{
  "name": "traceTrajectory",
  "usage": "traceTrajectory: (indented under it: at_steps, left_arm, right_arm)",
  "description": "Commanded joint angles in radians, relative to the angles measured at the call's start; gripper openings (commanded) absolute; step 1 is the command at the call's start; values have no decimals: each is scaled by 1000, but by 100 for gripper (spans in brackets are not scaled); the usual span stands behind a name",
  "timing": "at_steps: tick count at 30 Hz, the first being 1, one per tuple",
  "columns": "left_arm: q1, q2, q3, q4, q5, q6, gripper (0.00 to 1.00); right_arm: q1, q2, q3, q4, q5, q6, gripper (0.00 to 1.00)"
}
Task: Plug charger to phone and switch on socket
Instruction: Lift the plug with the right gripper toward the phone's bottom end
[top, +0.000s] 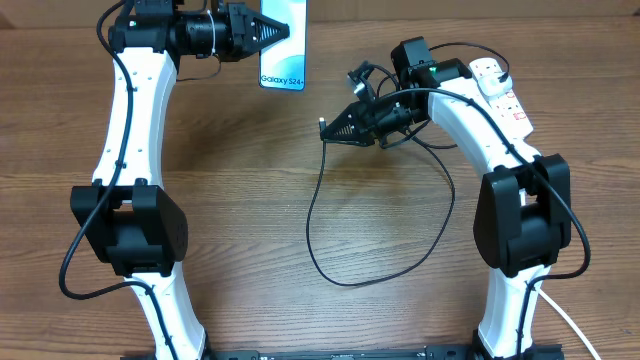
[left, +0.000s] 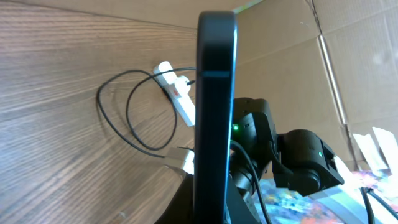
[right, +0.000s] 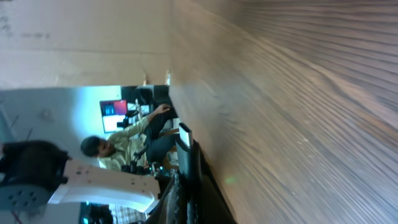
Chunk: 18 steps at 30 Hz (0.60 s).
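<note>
Between the fingers of the left gripper (top: 280, 32), at the far edge of the table (top: 240, 200), sits the phone (top: 290, 55). The gripper is closed on its left long side, so the cyan screen with its white lettering extends away from the fingertips. In the left wrist view the phone (left: 214, 93) shows edge-on as a dark upright slab straight ahead of the camera, hiding the fingers that clamp it. To the right of that hand, with a stretch of bare wood between them, the right gripper (top: 328, 128) points back toward the phone. Its fingers are pinched together on the connector end of the charger (top: 309, 220), and the small tip pokes out just past the fingertips, well short of the phone. From the fingertips the thin black cable drops toward the robot, curves in a wide loop below the gripper, then climbs back up behind the right wrist, where the arm covers its far end. Behind and to the right of the right gripper, past its wrist, lies the socket (top: 503, 92), partly under the arm's white link, with red markings showing on its top face.
</note>
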Motion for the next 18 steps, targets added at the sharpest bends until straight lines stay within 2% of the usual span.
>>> traceTrajectory:
  at_steps: [1,5,10,18]
  left_arm:
    - [-5,-23,6,12,64,-48,4]
    - [-5,-23,6,16,63,-94,4]
    - [-6,-23,6,38,64,-175,4]
    - [-10,-23,6,42,72,-245,4]
  right_arm:
    - [8,-88,30,13,-60,-39,4]
    - [10,-145,31,47,-55,-37,4]
    - [39,-186,31,129,42,95,4]
    - [115,-185,31,200,39,148,4]
